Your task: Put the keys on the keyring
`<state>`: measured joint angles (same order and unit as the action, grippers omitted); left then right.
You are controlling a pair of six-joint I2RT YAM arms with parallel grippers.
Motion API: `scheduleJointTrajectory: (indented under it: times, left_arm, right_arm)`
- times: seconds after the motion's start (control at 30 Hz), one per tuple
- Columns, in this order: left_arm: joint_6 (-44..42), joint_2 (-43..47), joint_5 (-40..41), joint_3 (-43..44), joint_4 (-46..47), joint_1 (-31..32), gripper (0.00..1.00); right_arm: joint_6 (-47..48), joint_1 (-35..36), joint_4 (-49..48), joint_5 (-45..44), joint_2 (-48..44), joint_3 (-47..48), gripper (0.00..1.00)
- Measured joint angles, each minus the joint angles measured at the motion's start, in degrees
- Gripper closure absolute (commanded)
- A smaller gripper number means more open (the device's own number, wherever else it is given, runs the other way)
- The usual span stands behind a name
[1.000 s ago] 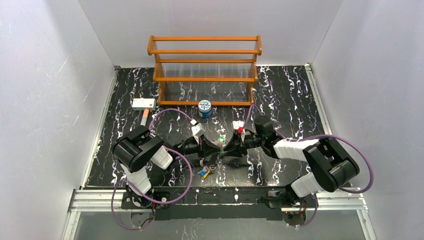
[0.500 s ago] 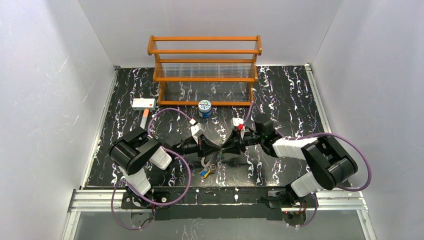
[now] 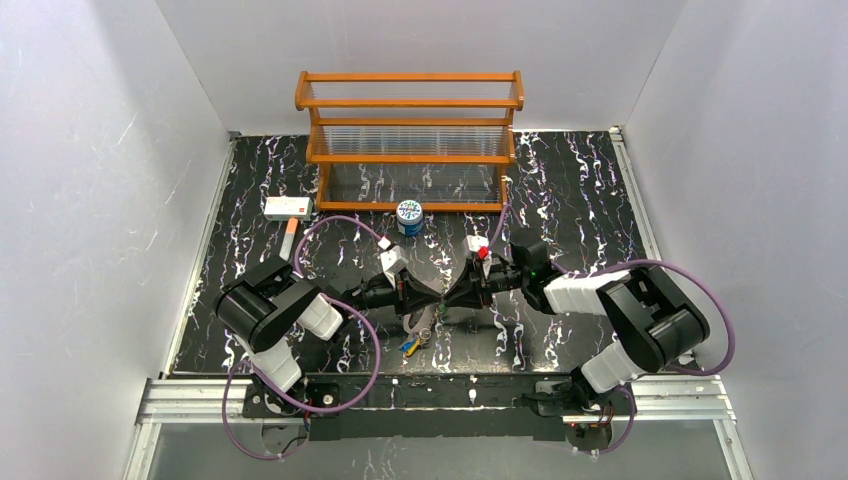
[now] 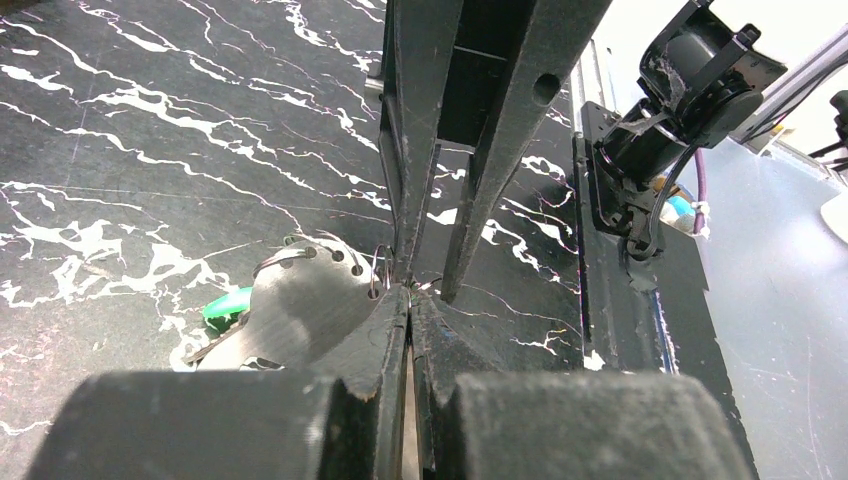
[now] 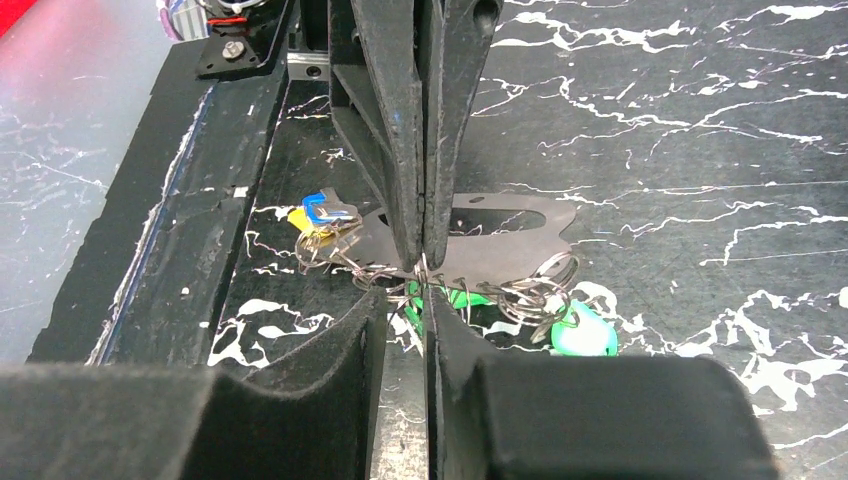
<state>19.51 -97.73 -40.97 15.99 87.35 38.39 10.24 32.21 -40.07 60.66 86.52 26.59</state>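
My two grippers meet tip to tip over the middle of the table. The left gripper (image 3: 437, 295) (image 4: 410, 293) is shut on the upper edge of the keyring (image 5: 500, 226), a flat greyish plate with an oval slot and small holes (image 4: 300, 305). It hangs tilted below the tips (image 3: 413, 322). Wire rings carry the keys: blue and yellow ones (image 5: 320, 213) (image 3: 408, 346), green ones (image 5: 583, 335) (image 4: 228, 306). The right gripper (image 3: 448, 295) (image 5: 407, 296) faces the left one, its jaws a narrow gap apart around a thin wire ring at the plate's edge.
A wooden rack (image 3: 408, 140) stands at the back. A round blue-and-white can (image 3: 409, 216) sits in front of it, and a white box with a red mark (image 3: 288, 207) lies at the back left. The black front rail (image 3: 430, 392) runs just below the hanging keys.
The right gripper's jaws have narrowed, and it has edged slightly toward the back. The left gripper has stayed shut and risen slightly.
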Motion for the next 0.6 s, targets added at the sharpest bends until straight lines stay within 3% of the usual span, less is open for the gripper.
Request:
scheduleJointTrajectory:
  times: [0.6]
  left_arm:
    - [0.1, 0.7, 0.0, -0.2, 0.1, -0.1, 1.00]
  right_arm:
    - [-4.2, -0.1, -4.2, 1.2, 3.7, 1.0, 0.71]
